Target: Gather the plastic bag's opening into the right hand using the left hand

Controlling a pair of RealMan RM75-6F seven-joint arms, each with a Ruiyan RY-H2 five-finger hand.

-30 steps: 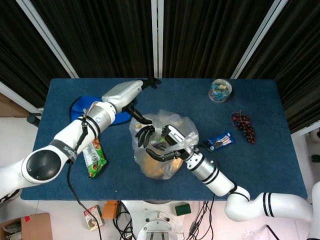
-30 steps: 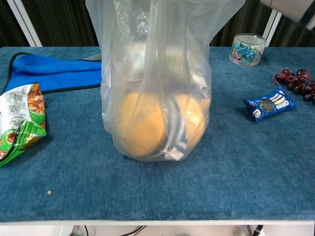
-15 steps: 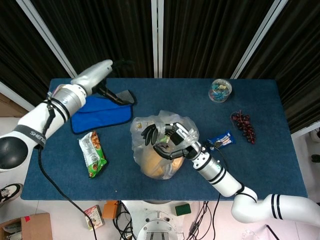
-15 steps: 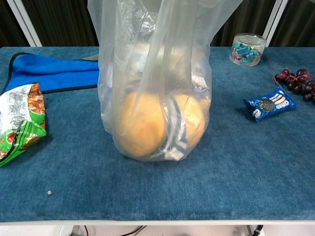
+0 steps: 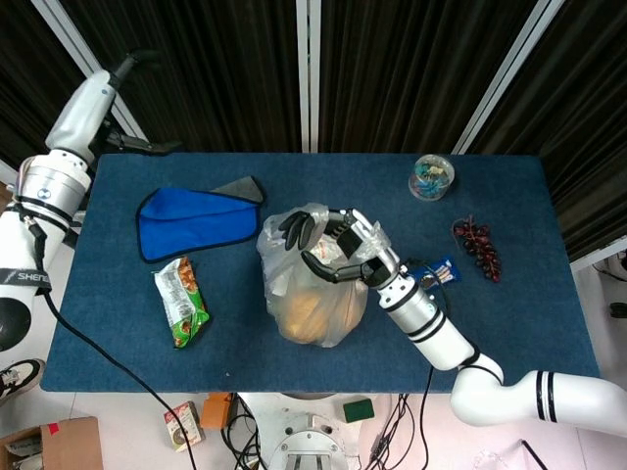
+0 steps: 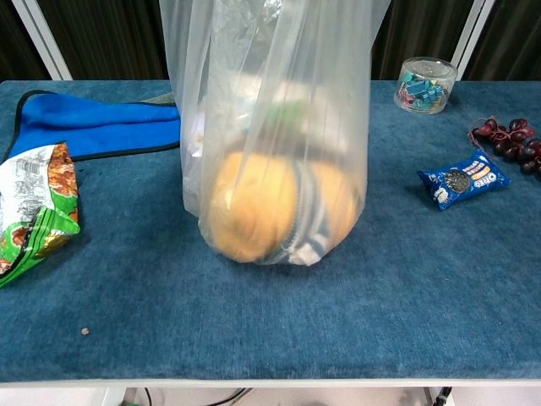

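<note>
Now that our left arm has swung clear to the far corner, its hand still in view, our right hand (image 5: 328, 245) alone grips the plastic bag (image 6: 275, 161) by its bunched opening, stretched tall just above the bench (image 6: 423, 296). Gathering looks finished.

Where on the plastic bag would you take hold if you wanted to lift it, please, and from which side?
Grip the bag at its top, coming from above. The film stays wide towards the top, where the right robot hand already holds it, while the round orange items weigh down the bulging bottom. The smooth, rounded sides look likely to slip.
</note>
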